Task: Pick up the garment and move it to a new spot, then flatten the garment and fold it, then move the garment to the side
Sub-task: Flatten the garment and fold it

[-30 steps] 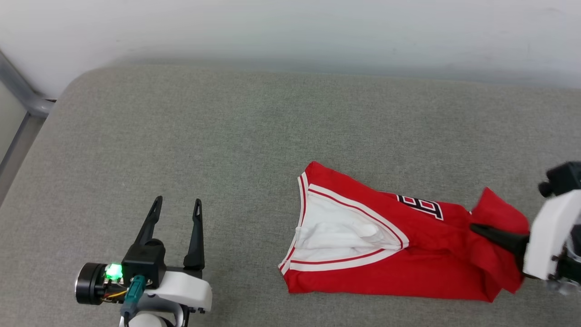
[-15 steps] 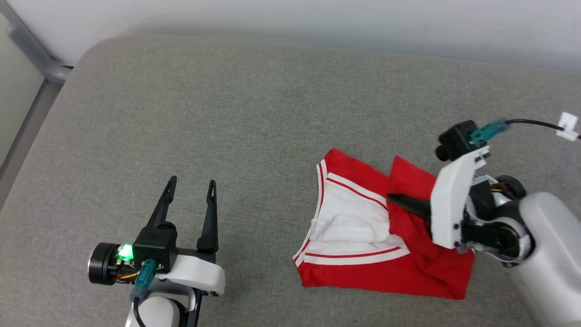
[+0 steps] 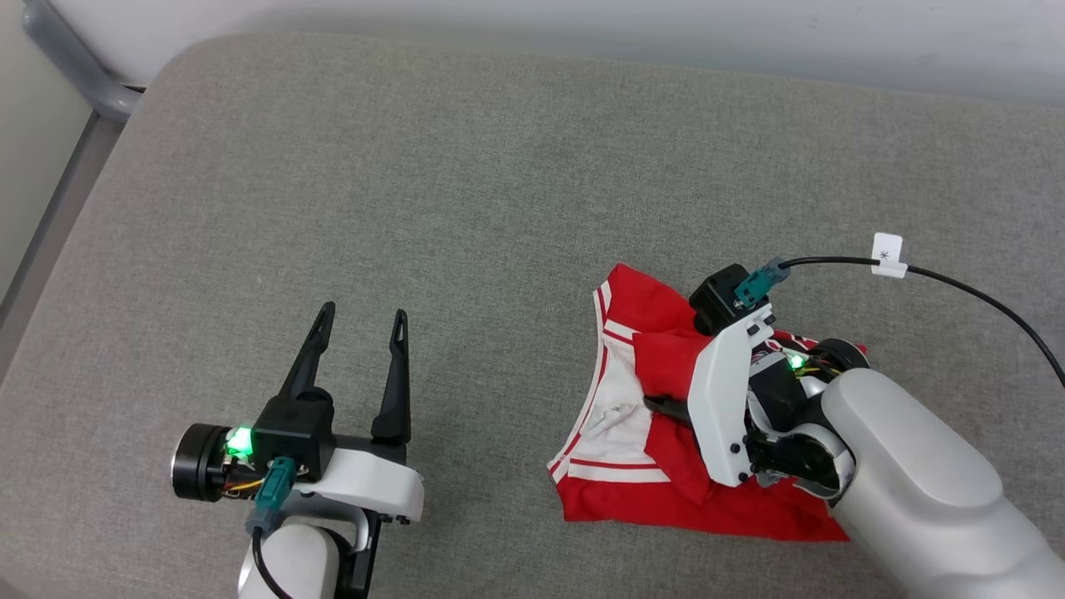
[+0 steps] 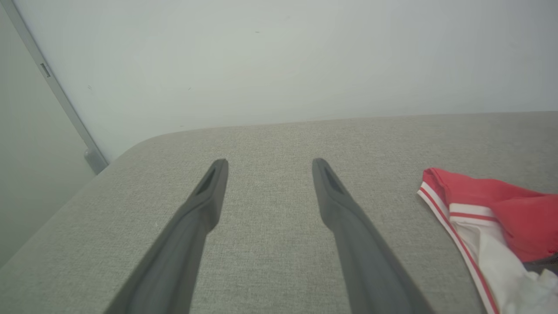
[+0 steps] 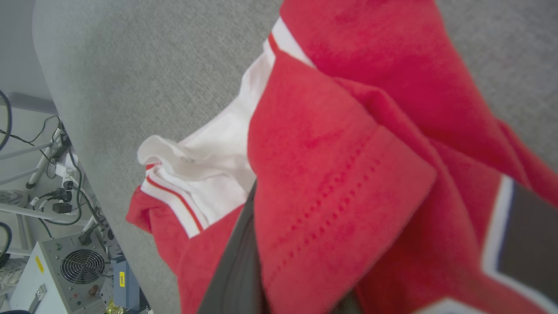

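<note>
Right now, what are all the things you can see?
garment: one, red with white trim, bunched on the cushion
cushion: one, grey, under everything
wall: one, pale, behind the cushion
metal bar: one, grey, far left corner
cable: one, black with white tag, at the right wrist
box with a fan: one, white, down beside the cushion
left gripper: one, dark, open, left of the garment
right gripper: one, dark, shut on the garment's red fold

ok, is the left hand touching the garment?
Apart. Head view shows a strip of grey cushion between the open left hand and the garment.
</note>
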